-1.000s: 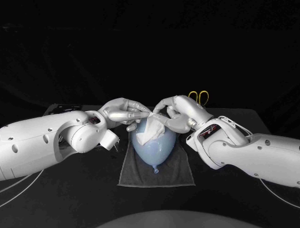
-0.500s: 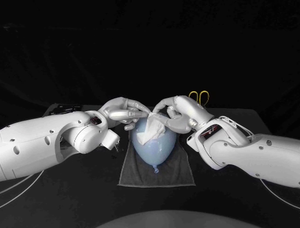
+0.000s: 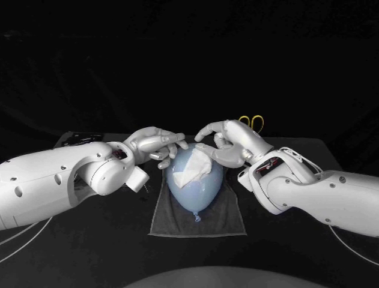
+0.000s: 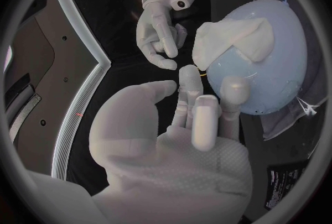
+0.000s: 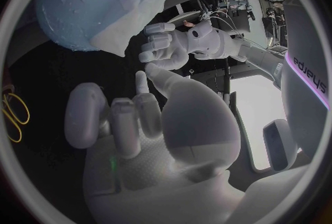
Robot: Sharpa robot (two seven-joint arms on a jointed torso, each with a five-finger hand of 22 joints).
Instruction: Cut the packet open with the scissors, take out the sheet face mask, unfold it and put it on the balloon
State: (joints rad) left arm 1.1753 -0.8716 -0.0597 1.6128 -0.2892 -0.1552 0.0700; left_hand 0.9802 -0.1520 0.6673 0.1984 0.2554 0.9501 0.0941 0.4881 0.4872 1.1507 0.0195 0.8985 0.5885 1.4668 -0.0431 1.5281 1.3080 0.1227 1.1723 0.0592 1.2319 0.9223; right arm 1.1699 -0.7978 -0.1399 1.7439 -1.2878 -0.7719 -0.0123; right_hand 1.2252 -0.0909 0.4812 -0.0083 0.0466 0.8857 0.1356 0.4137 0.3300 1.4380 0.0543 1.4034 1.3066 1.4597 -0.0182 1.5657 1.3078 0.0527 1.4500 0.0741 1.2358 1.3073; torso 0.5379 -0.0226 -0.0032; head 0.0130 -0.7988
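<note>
The face mask [image 3: 192,170] is lying bunched on the far end of the balloon [image 3: 193,193] while the left hand [image 3: 155,144] and right hand [image 3: 228,143] are hovering beside it, fingers apart and empty; each should probably be pinching an opposite edge and spreading gently.

I note a dim head view: the table [image 3: 275,240] merges into black, while the balloon [image 3: 192,186], left arm [image 3: 42,186] and right arm [image 3: 345,198] are brightly lit from above. Wrist views bend straight edges near the rim.
</note>
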